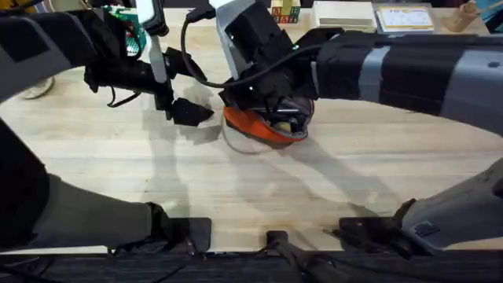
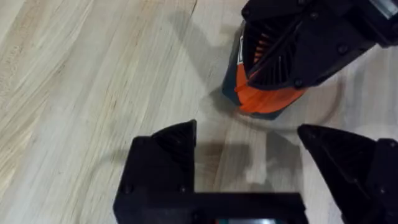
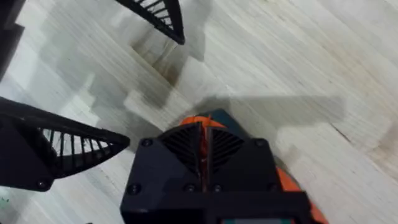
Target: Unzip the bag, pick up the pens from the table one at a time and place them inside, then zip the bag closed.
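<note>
The surface (image 1: 118, 173), a pale plank top with clear grain, carries the bag (image 1: 267, 128) near its middle, toward the far side. The bag is an orange fabric pouch with a darker teal edge, and its upper seam looks parted in the overhead view, with dark slim shapes in the gap that may be pens, though that is too small to tell.

The right claw (image 3: 204, 149) sits directly on top of the bag with its fingers pressed together, apparently pinching something thin at the seam, likely the zipper pull; this grip suits drawing the zip along the pouch.

The left claw (image 2: 249, 155) hovers just beside the bag's end with its fingers spread wide and nothing between them. It seems to be waiting there, without touching or steadying the pouch.
</note>
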{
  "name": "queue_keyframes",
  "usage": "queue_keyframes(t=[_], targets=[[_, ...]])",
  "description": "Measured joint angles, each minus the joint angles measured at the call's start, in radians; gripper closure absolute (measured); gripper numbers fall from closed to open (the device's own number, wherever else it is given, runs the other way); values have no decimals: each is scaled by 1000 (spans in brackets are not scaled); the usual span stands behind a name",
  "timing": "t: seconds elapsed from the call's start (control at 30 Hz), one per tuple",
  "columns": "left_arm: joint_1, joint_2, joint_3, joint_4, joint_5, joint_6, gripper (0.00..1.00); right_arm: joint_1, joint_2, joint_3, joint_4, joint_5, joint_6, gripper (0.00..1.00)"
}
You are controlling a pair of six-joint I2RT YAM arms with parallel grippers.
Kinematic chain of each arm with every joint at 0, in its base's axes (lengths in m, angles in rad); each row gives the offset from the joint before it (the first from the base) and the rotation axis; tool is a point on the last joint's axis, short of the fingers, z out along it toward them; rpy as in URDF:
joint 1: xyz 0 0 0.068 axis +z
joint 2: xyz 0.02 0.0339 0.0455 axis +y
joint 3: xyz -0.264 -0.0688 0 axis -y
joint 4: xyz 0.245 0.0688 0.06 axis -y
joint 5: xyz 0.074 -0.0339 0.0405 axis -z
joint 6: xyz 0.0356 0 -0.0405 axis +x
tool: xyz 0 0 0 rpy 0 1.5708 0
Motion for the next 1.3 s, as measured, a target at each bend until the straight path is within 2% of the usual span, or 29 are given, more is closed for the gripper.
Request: queue_keyframes(t=[0.43,0.7,0.93,1.3], targets=[[0,0,0,-30,0,0,8,0,-6,0,-2,0,0,969],[0,0,0,-35,9,0,8,0,-116,0,-5,1,0,970],[0,0,0,-35,45,0,8,0,-117,0,-6,1,0,970],[-11,24,1,-49,54,0,7,0,-117,0,-6,1,0,972]])
